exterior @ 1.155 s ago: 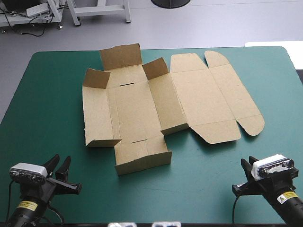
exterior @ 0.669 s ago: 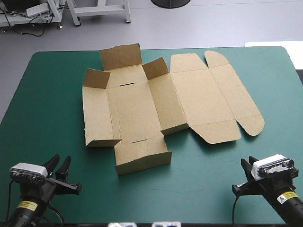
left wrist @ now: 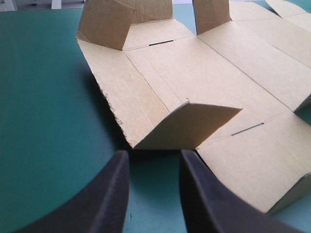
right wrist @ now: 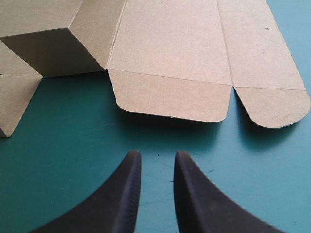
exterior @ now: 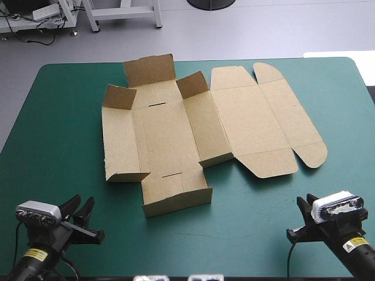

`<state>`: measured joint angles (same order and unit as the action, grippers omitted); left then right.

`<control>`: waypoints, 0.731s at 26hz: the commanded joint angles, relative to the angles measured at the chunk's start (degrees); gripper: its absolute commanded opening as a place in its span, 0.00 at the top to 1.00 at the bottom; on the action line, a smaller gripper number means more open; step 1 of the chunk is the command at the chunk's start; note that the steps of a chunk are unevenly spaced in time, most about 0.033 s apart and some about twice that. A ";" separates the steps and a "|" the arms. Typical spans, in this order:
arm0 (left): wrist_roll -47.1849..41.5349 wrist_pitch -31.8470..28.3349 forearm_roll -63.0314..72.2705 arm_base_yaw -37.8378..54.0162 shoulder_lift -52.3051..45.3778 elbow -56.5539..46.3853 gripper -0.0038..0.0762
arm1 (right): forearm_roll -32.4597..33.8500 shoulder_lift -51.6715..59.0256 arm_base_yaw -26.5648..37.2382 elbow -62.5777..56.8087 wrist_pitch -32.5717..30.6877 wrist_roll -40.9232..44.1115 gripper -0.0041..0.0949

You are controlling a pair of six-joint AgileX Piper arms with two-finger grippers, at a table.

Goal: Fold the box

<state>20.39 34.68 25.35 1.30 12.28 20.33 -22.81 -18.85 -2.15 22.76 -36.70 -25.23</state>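
At the middle of the teal-green worktop (exterior: 58, 146), brown box (exterior: 176, 134) lies mostly flat, flaps (exterior: 192, 85) up on its left half. Left fingers (left wrist: 109, 194) near-left corner, narrow gap, empty, just short of the box. Right fingers (right wrist: 121, 194) near-right corner, narrow gap, empty.

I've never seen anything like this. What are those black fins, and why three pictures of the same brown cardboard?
It is a robot with two arms. One picture looks down from above; the other two come from wrist cameras, each looking along its gripper. The black fins are gripper fingers: the left gripper and right gripper sit near the near edge of the teal-green table, both open, holding nothing. The brown box lies mostly flat mid-table, a few flaps raised, untouched.
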 commanded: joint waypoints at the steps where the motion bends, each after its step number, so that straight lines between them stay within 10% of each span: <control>1: -1.29 -0.88 1.64 -0.32 5.34 4.93 0.63 | -1.33 -0.44 -0.27 2.17 3.20 -0.59 0.72; 19: 4.63 8.66 0.57 1.04 55.99 37.75 0.50 | -1.33 -0.44 -0.27 2.17 1.55 -0.59 0.72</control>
<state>23.94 42.56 24.64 1.44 63.80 52.20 -23.17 -18.85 -2.15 22.90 -38.01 -25.23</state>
